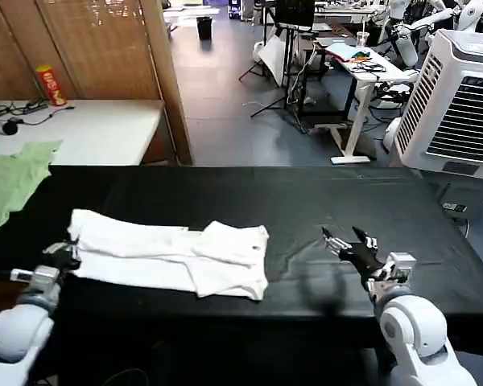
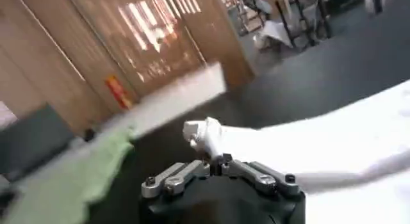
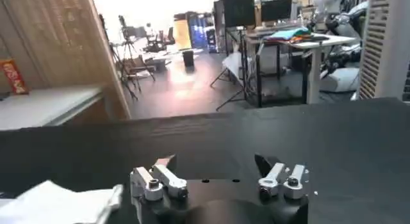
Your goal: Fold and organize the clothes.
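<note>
We see no readable writing on the white T-shirt (image 1: 173, 257), folded near the desk's (image 1: 306, 201) front-left; left gripper (image 1: 64, 255) pinches its edge, right gripper (image 1: 348, 237) spread, front-right.

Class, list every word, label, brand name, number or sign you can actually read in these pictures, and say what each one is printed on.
No text can be read.
White T-shirt: no lettering shows; a small dark mark near one edge is too small to read.
Red and yellow canister on the white table: its print is blurred.
White cooler unit: no legible label.
</note>
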Robot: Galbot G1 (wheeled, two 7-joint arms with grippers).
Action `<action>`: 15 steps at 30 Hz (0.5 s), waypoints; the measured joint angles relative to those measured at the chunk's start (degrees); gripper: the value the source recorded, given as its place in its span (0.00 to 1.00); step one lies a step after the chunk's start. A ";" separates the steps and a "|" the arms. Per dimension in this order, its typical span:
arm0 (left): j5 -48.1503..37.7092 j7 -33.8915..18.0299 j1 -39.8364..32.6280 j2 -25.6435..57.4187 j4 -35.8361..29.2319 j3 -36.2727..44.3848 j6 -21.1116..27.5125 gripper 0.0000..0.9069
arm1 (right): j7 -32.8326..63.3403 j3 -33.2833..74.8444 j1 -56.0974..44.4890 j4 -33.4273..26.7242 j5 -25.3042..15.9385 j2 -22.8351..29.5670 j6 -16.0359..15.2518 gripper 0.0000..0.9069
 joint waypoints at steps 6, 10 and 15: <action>-1.44 -1.03 1.74 -4.07 -6.94 4.18 2.27 0.00 | 0.02 1.05 -1.40 0.26 -1.06 1.03 0.12 0.97; -4.46 -2.30 1.09 -8.27 -13.10 10.04 4.69 0.00 | 0.14 1.98 -2.32 0.90 -1.46 1.45 0.09 0.97; -9.73 -3.61 -1.21 -12.83 -16.08 17.95 7.15 0.00 | 0.15 3.28 -3.64 1.65 -1.87 1.58 0.07 0.97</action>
